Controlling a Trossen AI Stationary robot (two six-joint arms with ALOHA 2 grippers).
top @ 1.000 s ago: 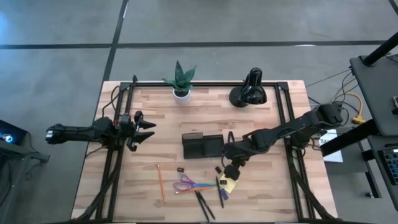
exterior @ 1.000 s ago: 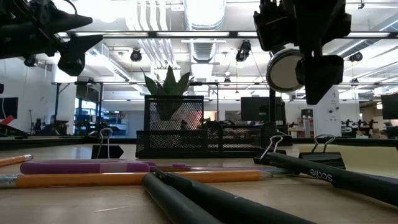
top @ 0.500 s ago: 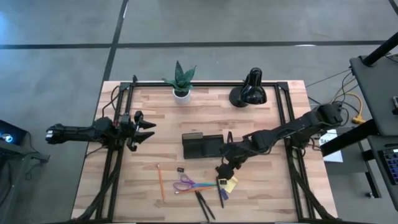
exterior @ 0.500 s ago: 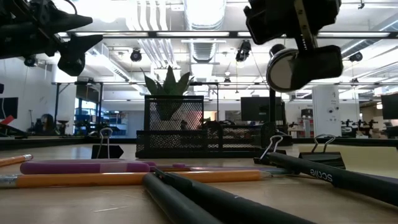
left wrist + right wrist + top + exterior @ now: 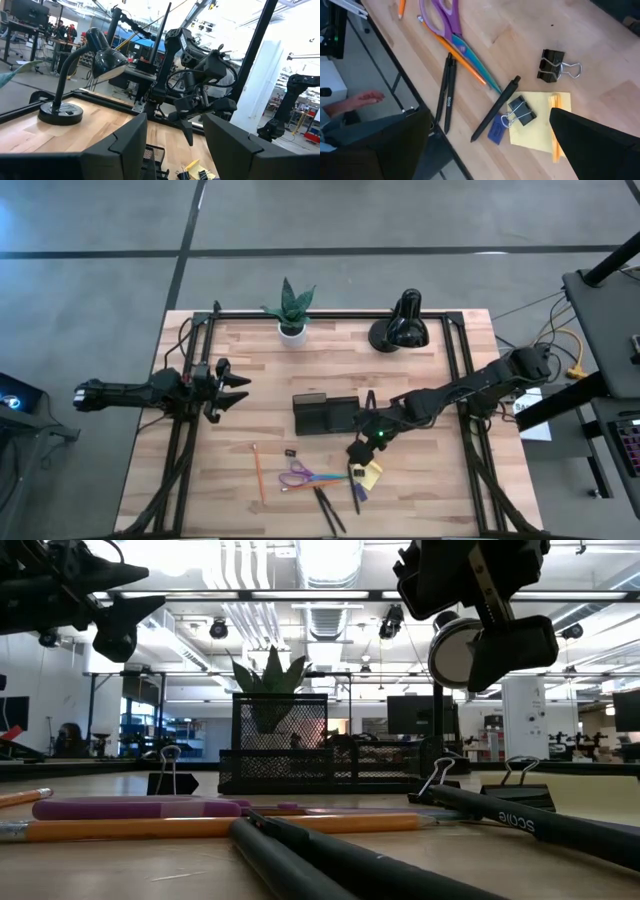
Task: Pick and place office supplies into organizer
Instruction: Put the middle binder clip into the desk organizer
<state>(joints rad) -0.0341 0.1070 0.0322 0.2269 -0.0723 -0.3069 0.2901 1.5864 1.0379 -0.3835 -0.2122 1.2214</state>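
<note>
Robotics lab: exposed ceiling ducts [image 5: 328, 565], monitors [image 5: 412, 713], other arm rigs [image 5: 295, 100].

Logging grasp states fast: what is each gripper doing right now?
Left gripper: open, empty, hovering at the table's left edge.
Right gripper: open, empty, hovering over the yellow sticky-note pad and binder clips.

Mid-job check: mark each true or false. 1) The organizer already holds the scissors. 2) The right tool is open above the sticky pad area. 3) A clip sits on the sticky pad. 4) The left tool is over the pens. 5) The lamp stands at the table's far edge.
1) False: the scissors lie on the table, outside the organizer.
2) True: the right tool is open above the sticky pad.
3) True: a clip rests on it.
4) False: the left tool waits at the table's left side, away from the pens.
5) True: lamp.
</note>
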